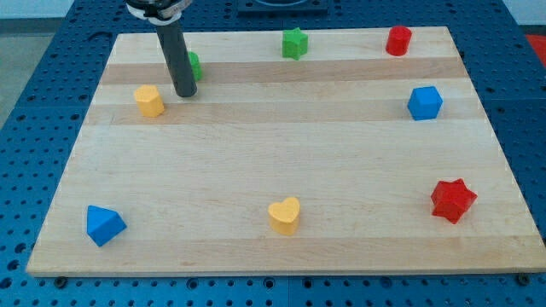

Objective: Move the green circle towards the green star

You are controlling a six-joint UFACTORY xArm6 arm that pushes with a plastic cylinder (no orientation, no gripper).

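Observation:
The green circle (194, 66) sits near the view's top left, mostly hidden behind my dark rod. My tip (185, 93) rests on the board just below and slightly left of the circle, close to it or touching it. The green star (294, 43) stands near the board's top edge, well to the right of the circle.
A yellow block (149, 101) lies just left of my tip. A red cylinder (397, 40) is at top right, a blue cube (425, 103) at right, a red star (452, 200) at bottom right, a yellow heart (285, 215) at bottom centre, a blue triangle (104, 224) at bottom left.

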